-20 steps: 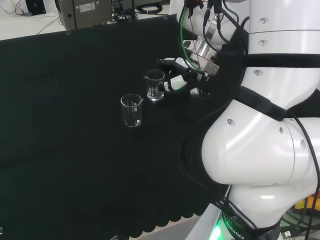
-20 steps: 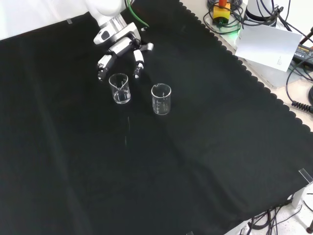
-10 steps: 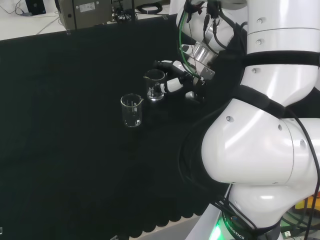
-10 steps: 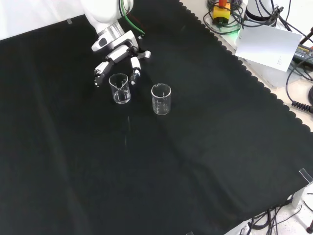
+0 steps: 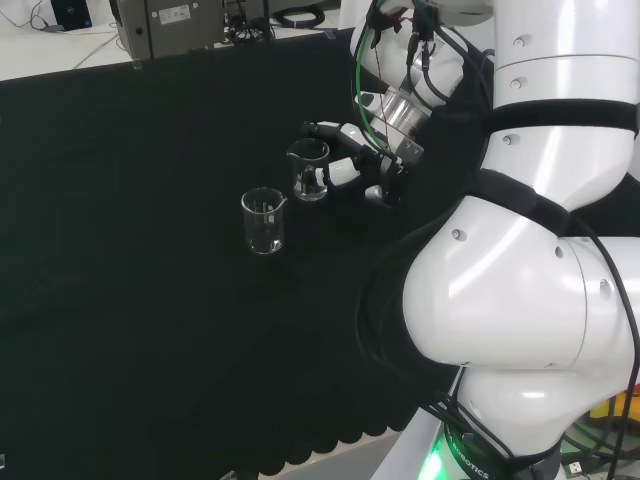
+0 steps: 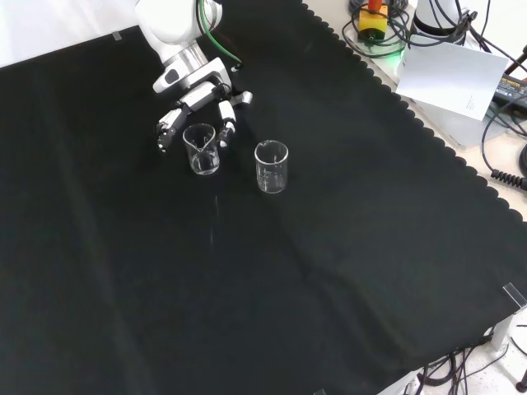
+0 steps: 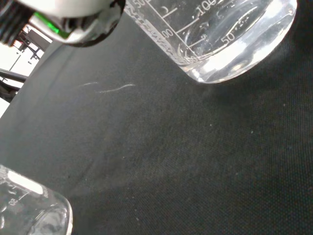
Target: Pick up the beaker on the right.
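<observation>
In the head view the hand (image 5: pixel 352 162) reaches from the right, fingers spread either side of the farther beaker (image 5: pixel 309 170); contact is hard to judge. A second beaker (image 5: pixel 264 220) stands in front of it, left.

The front view shows fingers (image 6: pixel 169 127) flanking the beaker (image 6: pixel 202 149), not closed.

In the wrist view its base (image 7: pixel 230 39) stands on the cloth (image 7: pixel 171 147).

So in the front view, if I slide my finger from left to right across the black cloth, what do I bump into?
The hand → the beaker by the hand → the other beaker → the white paper sheet off the cloth.
</observation>
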